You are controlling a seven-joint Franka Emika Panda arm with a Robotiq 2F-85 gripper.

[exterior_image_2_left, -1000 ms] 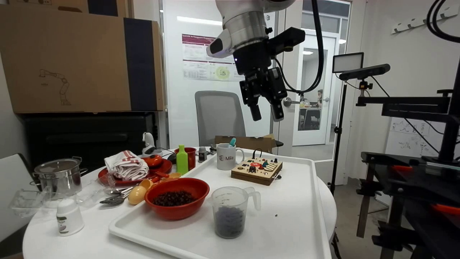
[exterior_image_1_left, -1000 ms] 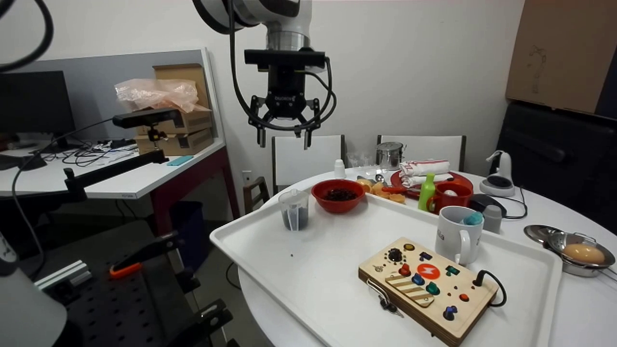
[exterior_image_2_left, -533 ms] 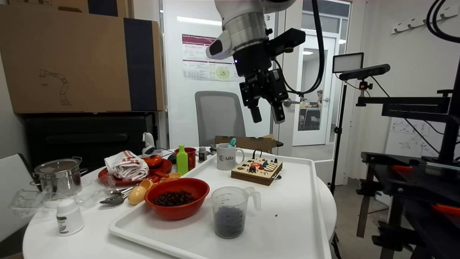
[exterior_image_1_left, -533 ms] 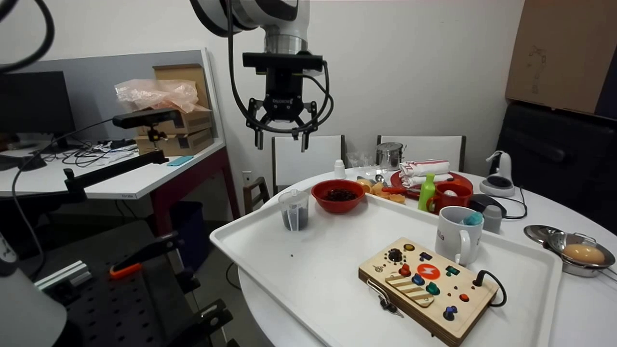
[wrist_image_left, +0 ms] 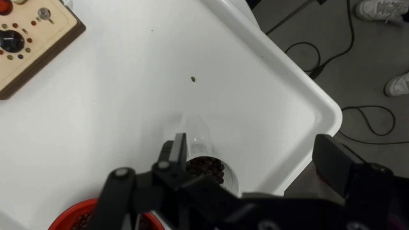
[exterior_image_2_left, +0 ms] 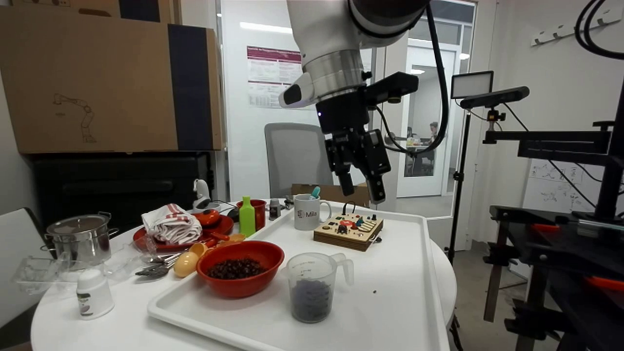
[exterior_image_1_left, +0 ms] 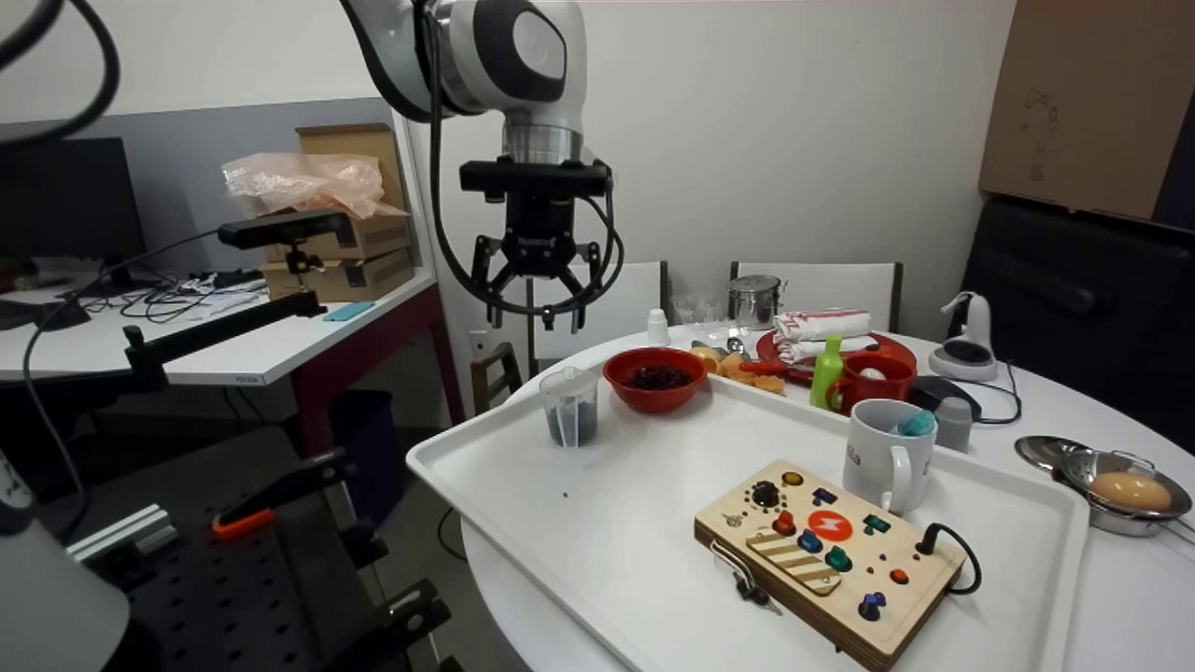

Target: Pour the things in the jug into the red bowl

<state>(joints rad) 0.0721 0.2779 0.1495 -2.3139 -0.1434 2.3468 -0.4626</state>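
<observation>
The clear greyish jug [exterior_image_1_left: 571, 415] stands upright on the white tray with small dark round pieces inside. In another exterior view its handle points to the right of the jug [exterior_image_2_left: 312, 297]. The red bowl [exterior_image_1_left: 653, 399] sits beside it at the tray's edge and also holds dark pieces; its wall shows in an exterior view [exterior_image_2_left: 240, 288]. My gripper [exterior_image_1_left: 537, 317] is open and empty, in the air above the jug and tray. In the wrist view the open fingers [wrist_image_left: 250, 144] partly hide the jug [wrist_image_left: 231, 179], seen near one finger, and the red bowl [wrist_image_left: 75, 209].
On the white tray [exterior_image_1_left: 635, 523] stand a wooden knob box [exterior_image_1_left: 747, 541] and a white mug [exterior_image_1_left: 873, 467]. Beyond its rim are a green bottle [exterior_image_2_left: 247, 219], a red mug [exterior_image_1_left: 878, 378], a towel [exterior_image_2_left: 171, 225], a metal pot [exterior_image_2_left: 80, 241] and a white bottle [exterior_image_2_left: 94, 297].
My gripper has moved down, mostly within the last half second, with a slight shift to the left in an exterior view. It stays open. The jug and red bowl have not moved.
</observation>
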